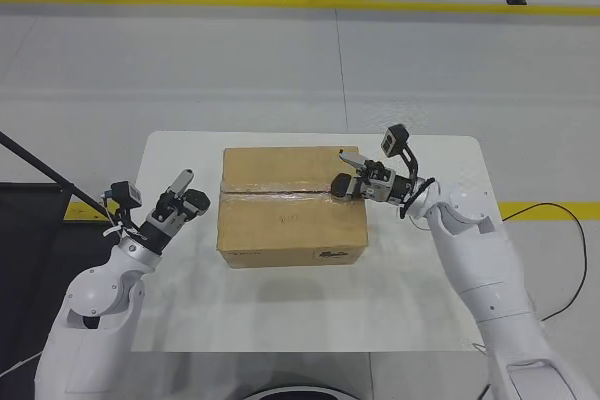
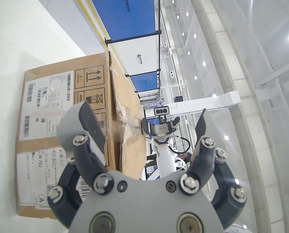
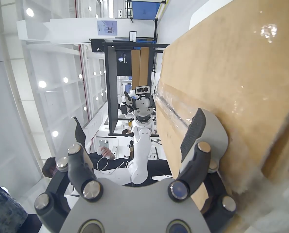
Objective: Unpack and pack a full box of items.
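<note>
Right end effector (image 1: pixel 343 172) (image 3: pixel 137 120), fingers spread, sits at the right edge of the cardboard box (image 1: pixel 290 215) (image 3: pixel 232 73), level with the taped centre seam. In the right wrist view, one finger (image 3: pixel 195 132) lies over the box top just beside the clear tape (image 1: pixel 280 193) (image 3: pixel 171 112), while the other stands free of the box; whether the first finger touches the cardboard cannot be told. Left end effector (image 1: pixel 188 192) (image 2: pixel 144 112), fingers likewise spread and holding nothing, is positioned to the left of the box, apart from it and above the surface (image 1: pixel 420 290).

The box stands at the middle of the white surface with its top flaps shut and the tape running left to right along their seam. Its left side (image 2: pixel 49 112), seen in the left wrist view, carries white shipping labels (image 2: pixel 39 107) and printed handling symbols (image 2: pixel 89 77). Grey floor (image 1: pixel 180 70) with yellow lines surrounds the surface.
</note>
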